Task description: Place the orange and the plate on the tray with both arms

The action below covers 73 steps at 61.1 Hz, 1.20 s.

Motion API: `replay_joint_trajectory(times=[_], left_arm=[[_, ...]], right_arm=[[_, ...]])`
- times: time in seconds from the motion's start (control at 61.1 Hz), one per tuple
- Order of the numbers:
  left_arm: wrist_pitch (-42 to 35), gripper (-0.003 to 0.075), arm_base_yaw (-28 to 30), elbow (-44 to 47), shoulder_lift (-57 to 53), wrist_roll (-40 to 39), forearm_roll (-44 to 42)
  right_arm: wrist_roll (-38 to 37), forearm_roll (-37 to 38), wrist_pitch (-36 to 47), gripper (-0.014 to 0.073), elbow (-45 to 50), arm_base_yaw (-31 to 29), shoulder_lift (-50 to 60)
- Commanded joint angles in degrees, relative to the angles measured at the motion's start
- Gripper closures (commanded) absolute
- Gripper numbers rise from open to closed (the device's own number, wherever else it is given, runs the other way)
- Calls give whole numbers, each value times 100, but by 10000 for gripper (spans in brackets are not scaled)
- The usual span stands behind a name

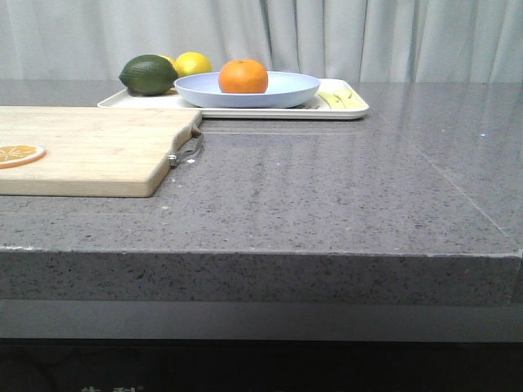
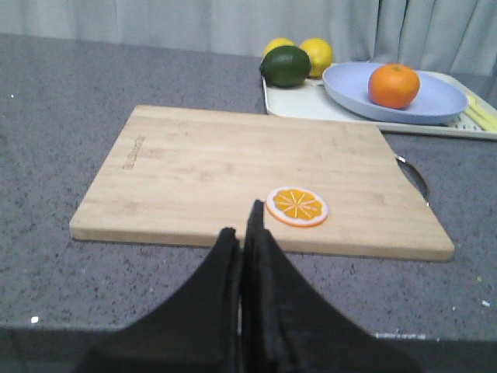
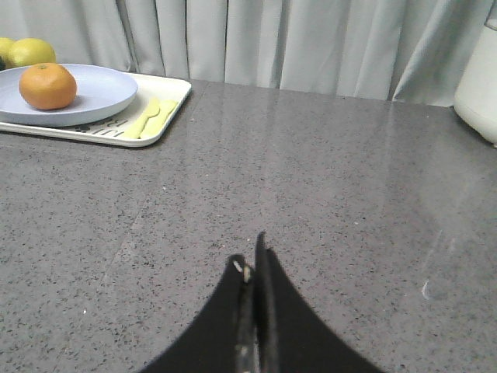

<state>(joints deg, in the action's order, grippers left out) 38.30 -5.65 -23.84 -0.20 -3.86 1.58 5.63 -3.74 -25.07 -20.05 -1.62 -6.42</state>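
The orange (image 1: 243, 76) rests in the pale lavender-blue plate (image 1: 286, 90), and the plate sits on the cream-white tray (image 1: 351, 109) at the back of the counter. Both wrist views show the same: orange (image 2: 394, 85) (image 3: 47, 85) in plate (image 2: 435, 105) (image 3: 101, 93) on tray (image 2: 295, 105) (image 3: 167, 116). My left gripper (image 2: 242, 225) is shut with nothing in it, back over the near edge of the wooden board. My right gripper (image 3: 250, 260) is shut and empty above bare counter, well away from the tray. Neither gripper shows in the front view.
A wooden cutting board (image 1: 90, 151) with a metal handle (image 1: 188, 151) lies front left, an orange slice (image 2: 297, 206) on it. A dark green fruit (image 1: 148, 74) and lemons (image 1: 193, 63) sit on the tray's left end, pale yellow cutlery (image 3: 147, 116) on its right. A white appliance (image 3: 477, 85) stands at far right.
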Motion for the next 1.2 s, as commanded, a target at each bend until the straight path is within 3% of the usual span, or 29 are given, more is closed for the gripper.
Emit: replay_joint_trajectory(times=[0.0, 0.246, 0.491, 0.769, 1.179], left_arm=[[-942, 738, 8, -134, 20, -41, 12], [-1534, 738, 39, 89, -43, -41, -32], [-2249, 738, 587, 1113, -133, -41, 7], [-3361, 738, 636, 2426, -133, -41, 54], [-3126, 738, 636, 2412, -123, -41, 67]], right_arm=[[42, -6, 497, 704, -129, -34, -69], [42, -6, 497, 704, -129, -34, -69], [42, -6, 497, 704, -129, -34, -69], [42, -6, 497, 704, -129, -34, -69], [42, -6, 497, 704, -129, -34, -69]])
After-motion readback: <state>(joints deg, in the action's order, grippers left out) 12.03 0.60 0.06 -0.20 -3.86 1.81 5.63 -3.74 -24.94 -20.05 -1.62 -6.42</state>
